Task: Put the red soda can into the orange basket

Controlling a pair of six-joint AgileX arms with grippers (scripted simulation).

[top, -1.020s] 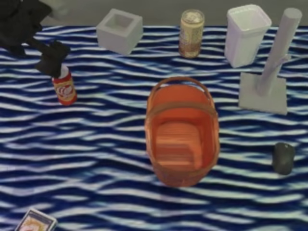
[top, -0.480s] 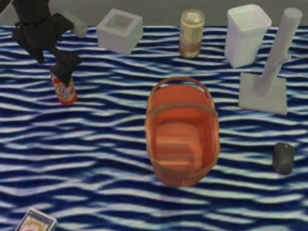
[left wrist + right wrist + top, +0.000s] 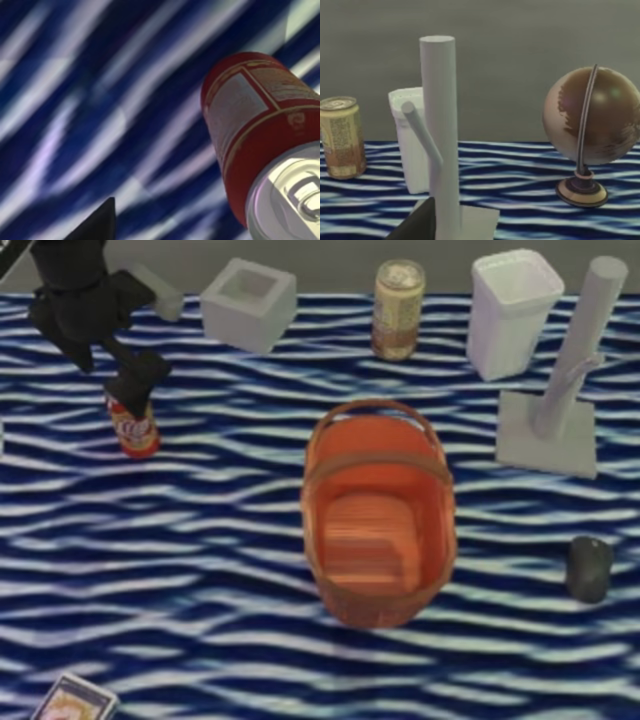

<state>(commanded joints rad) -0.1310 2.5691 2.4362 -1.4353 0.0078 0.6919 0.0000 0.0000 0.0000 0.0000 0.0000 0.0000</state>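
The red soda can (image 3: pixel 134 426) stands upright at the table's left on the blue wavy cloth. My left gripper (image 3: pixel 136 386) hangs right over its top and is open, just above the silver lid. In the left wrist view the red soda can (image 3: pixel 250 130) fills one side, close up, and only one dark fingertip (image 3: pixel 102 222) shows, apart from it. The orange basket (image 3: pixel 378 510) with its arched handle sits at the table's middle and holds nothing. My right arm is parked out of the top view; one of its fingertips (image 3: pixel 422 220) shows in its wrist view.
Along the back stand a white square box (image 3: pixel 248 303), a tan-gold can (image 3: pixel 399 308) and a white tub (image 3: pixel 513 310). A white post on a base (image 3: pixel 560 410) and a dark mouse (image 3: pixel 589 568) are at the right. A card box (image 3: pixel 75 702) lies front left. A globe (image 3: pixel 592 125) shows in the right wrist view.
My left arm swung in from the far left corner and its gripper came over the can's top, then barely moved in the last half second. The can and basket stayed put.
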